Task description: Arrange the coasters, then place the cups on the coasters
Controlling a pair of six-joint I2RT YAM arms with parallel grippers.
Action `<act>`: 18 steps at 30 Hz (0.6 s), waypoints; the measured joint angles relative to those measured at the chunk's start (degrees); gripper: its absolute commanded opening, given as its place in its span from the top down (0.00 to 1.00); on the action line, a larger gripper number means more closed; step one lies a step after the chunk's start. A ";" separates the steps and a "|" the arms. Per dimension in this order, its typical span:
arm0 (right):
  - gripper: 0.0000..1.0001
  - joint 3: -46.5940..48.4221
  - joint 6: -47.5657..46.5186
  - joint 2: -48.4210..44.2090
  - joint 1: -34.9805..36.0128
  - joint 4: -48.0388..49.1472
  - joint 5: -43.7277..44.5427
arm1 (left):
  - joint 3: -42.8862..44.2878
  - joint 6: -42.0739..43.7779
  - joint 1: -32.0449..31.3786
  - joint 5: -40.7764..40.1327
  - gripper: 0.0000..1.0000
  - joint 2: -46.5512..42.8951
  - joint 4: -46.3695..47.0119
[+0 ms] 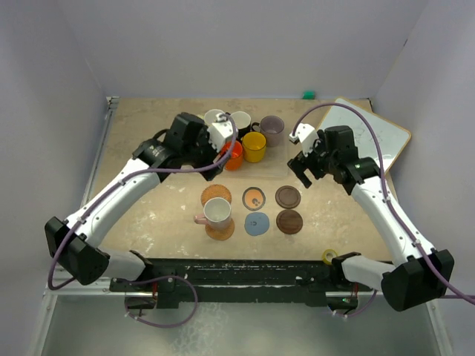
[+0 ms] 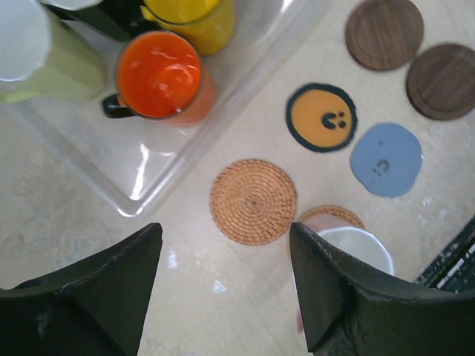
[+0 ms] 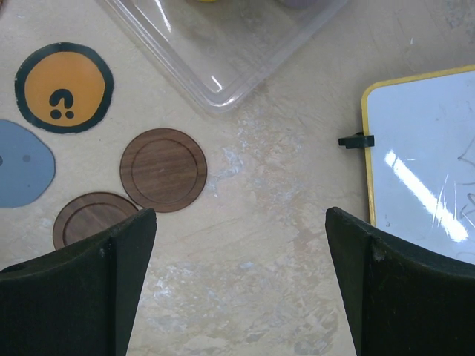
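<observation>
On the table (image 1: 148,215), top view: six coasters (image 1: 288,196) in two rows, six cups (image 1: 254,146), pink cup (image 1: 217,213) on front-left coaster (image 1: 220,233), five behind | left wrist: left gripper (image 2: 223,237) wide, empty | right wrist: right gripper (image 3: 241,219) wide, empty

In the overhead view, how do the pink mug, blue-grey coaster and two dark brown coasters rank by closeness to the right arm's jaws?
From the right gripper, jaws open:
1. Rear dark brown coaster, closest, right column.
2. Front dark brown coaster, right column.
3. Blue-grey coaster, front middle.
4. Pink mug, front left.
</observation>
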 measured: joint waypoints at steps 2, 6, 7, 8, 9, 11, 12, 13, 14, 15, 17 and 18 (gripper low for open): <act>0.02 0.00 0.02 -0.59 0.00 -0.09 -0.74 | 2.32 0.37 3.48 0.94 0.33 1.14 0.90; 0.02 0.00 0.02 -1.79 0.00 -0.24 -1.22 | 6.67 1.36 9.11 1.70 0.33 4.96 2.89; 0.02 0.00 0.02 -2.08 0.00 -0.22 -1.38 | 7.52 1.44 9.92 1.81 0.33 5.95 3.23; 0.02 0.00 0.02 -2.27 0.00 -0.24 -1.57 | 8.48 1.55 10.54 2.03 0.33 7.19 3.48; 0.02 0.00 0.02 -2.40 0.00 -0.26 -1.84 | 9.44 1.75 11.04 2.27 0.33 8.44 3.69; 0.02 0.02 0.02 -2.51 0.00 -0.26 -2.21 | 11.26 2.27 11.93 3.06 0.34 10.75 4.02; 0.02 0.02 0.02 -2.51 0.00 -0.28 -2.25 | 12.33 2.36 12.39 3.61 0.34 12.07 4.17; 0.02 0.02 0.02 -2.51 0.00 -0.33 -2.25 | 13.64 2.51 13.00 4.09 0.34 13.44 4.35; 0.02 0.00 0.02 -2.51 0.00 -0.42 -2.25 | 14.71 2.60 13.64 4.63 0.34 14.67 4.57; 0.02 0.02 0.02 -2.51 0.00 -0.48 -2.25 | 16.44 2.73 14.64 5.35 0.34 16.35 4.68; 0.02 0.02 0.00 -2.51 0.00 -0.63 -2.34 | 19.65 2.84 16.57 6.84 0.34 19.50 4.83; 0.02 0.02 0.00 -2.51 0.00 -0.66 -2.45 | 21.40 2.84 17.68 7.82 0.34 21.22 4.90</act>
